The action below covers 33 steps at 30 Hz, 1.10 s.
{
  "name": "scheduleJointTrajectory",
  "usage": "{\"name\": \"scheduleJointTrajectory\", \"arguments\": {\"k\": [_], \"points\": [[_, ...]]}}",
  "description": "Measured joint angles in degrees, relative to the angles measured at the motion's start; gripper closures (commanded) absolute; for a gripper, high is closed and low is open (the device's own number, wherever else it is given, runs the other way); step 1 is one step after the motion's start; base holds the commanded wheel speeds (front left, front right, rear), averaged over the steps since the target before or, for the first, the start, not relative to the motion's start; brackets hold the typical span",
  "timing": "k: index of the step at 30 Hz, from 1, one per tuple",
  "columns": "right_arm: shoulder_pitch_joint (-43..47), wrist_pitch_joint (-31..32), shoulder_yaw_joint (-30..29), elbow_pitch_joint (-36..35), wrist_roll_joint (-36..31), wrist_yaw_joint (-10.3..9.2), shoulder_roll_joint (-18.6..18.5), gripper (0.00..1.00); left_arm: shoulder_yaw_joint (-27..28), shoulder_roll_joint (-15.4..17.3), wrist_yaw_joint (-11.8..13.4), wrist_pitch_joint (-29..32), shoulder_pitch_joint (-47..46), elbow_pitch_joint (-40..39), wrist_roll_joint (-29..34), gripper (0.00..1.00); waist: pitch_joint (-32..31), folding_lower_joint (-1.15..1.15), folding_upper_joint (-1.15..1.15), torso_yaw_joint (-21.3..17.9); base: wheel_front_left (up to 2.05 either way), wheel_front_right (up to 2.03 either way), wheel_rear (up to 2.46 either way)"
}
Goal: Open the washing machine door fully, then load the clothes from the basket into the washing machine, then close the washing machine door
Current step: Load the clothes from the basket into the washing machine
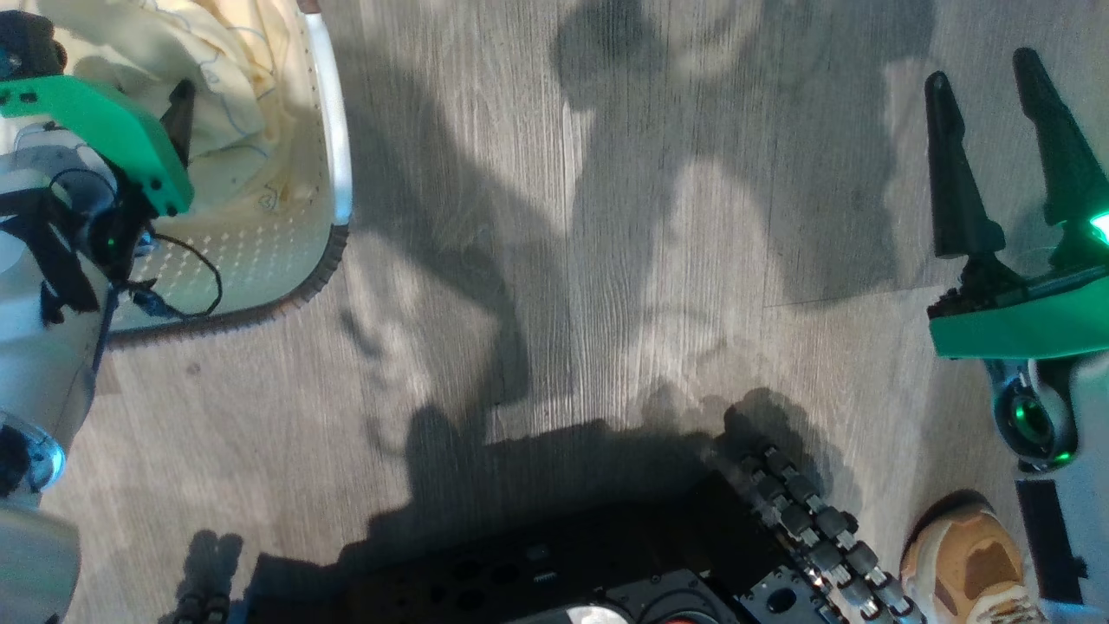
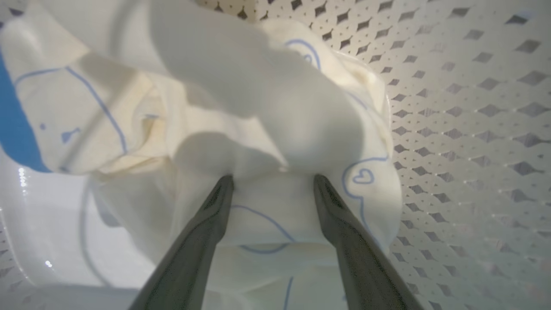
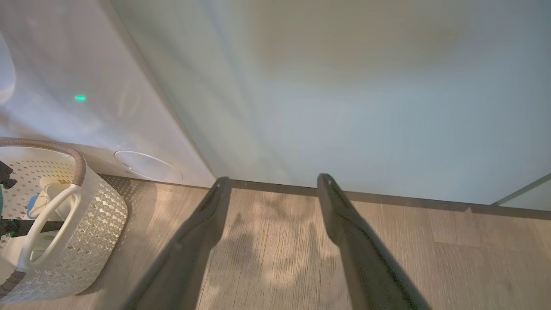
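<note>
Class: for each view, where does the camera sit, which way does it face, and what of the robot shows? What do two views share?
Head view: on the head, facing steeply down at the floor; shows left arm, right pincer, base.
Left wrist view: on the left wrist, facing into the basket at the clothes; shows the open left pincer.
Right wrist view: on the right wrist, facing low across the floor at washer and cabinet; shows the open right pincer.
Shared: head and right wrist views both show basket and floor.
</note>
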Motion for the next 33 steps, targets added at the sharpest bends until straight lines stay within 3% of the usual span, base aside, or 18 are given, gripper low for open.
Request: {"name": "scheduleJointTrajectory", "arguments": {"k": [5, 7, 8, 9, 19, 33], "points": [[0.0, 0.0, 0.0, -0.1, 0.0, 0.0, 0.0, 0.0, -4.0, 0.7, 0.0, 0.0, -0.2, -0.7, -1.0, 0.0, 0.5, 0.0, 0.0, -0.2, 0.0, 0.0, 0.0], [-0.1, 0.0, 0.1, -0.1, 0.0, 0.0, 0.0, 0.0, -5.8, 0.9, 0.0, -0.3, -0.2, -1.1, -1.0, 0.53, 0.6, 0.0, 0.0, -0.2, 0.0, 0.0, 0.0], [-0.1, 0.0, 0.1, -0.1, -0.1, 0.0, 0.0, 0.0, -6.7, 1.1, 0.0, -0.7, -0.2, -1.3, -1.0, 0.89, 0.6, 0.0, 0.0, -0.3, 0.0, 0.0, 0.0], [-0.1, 0.0, 0.1, -0.1, -0.1, 0.0, -0.1, 0.0, -7.6, 1.2, 0.0, -0.8, -0.2, -1.7, -1.3, 1.0, 0.6, 0.0, 0.0, -0.3, 0.0, 0.0, 0.0], [-0.1, 0.0, -0.2, 0.5, -0.5, 0.0, -0.3, 0.0, -13.5, 1.5, 0.0, -6.0, 0.4, -3.4, -6.9, 1.0, -2.2, 0.0, 0.0, 0.5, 0.0, 0.0, 0.0], [3.5, 0.0, -0.5, 2.6, -0.7, 0.0, -0.3, 0.0, -18.6, 0.1, 0.0, -14.9, 10.1, -7.7, -14.7, 1.0, -13.7, -0.01, 0.0, 2.7, 0.0, 0.0, 0.0]]}}
